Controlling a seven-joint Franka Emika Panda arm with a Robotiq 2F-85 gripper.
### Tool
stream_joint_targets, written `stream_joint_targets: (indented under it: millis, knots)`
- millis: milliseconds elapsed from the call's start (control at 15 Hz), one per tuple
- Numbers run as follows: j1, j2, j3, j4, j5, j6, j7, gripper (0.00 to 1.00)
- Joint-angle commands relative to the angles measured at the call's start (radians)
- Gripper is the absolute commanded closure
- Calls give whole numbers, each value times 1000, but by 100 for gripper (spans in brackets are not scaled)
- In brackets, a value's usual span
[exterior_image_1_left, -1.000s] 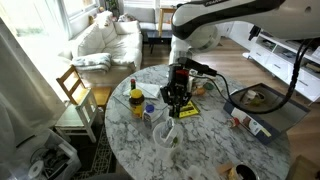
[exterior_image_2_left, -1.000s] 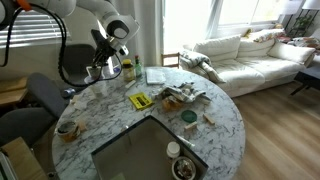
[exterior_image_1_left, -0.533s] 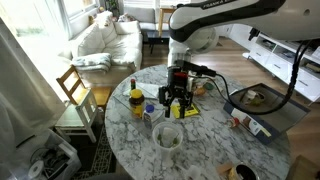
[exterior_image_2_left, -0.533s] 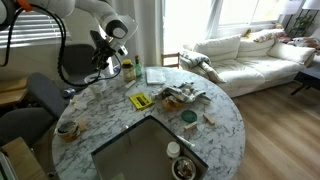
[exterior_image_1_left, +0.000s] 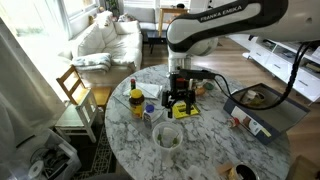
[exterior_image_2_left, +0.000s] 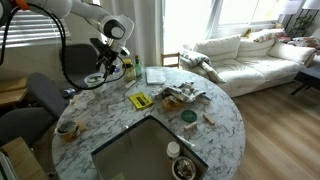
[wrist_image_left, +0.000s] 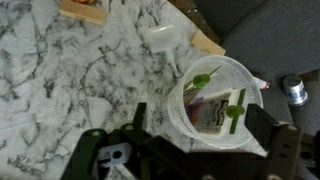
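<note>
My gripper (exterior_image_1_left: 178, 102) hangs open a short way above a clear plastic cup (exterior_image_1_left: 168, 136) that stands upright on the round marble table (exterior_image_1_left: 205, 140). In the wrist view the cup (wrist_image_left: 215, 100) sits below and between my two dark fingers (wrist_image_left: 262, 125), with a gap on each side and nothing gripped. It holds a printed packet and some green pieces. In an exterior view the gripper (exterior_image_2_left: 104, 74) is over the far left part of the table.
A yellow-lidded jar (exterior_image_1_left: 136, 100) and a yellow paper (exterior_image_1_left: 189, 110) lie near the cup. A dark square tray sits on the table, with small containers inside it. A wooden chair (exterior_image_1_left: 73, 88) stands at the table's edge.
The gripper has opened from nearly shut above the cup and moved a little down and sideways. The cup stays standing on the table.
</note>
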Motion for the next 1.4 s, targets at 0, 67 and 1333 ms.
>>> stream_joint_targets:
  millis: [0,67,1333]
  knots:
    - [0,-2,3,-6,-6,6,-2,0]
    - [1,-4,3,-9,-8,9,-3,0]
    - [-42,-51,71,-241,35,512,-339,55]
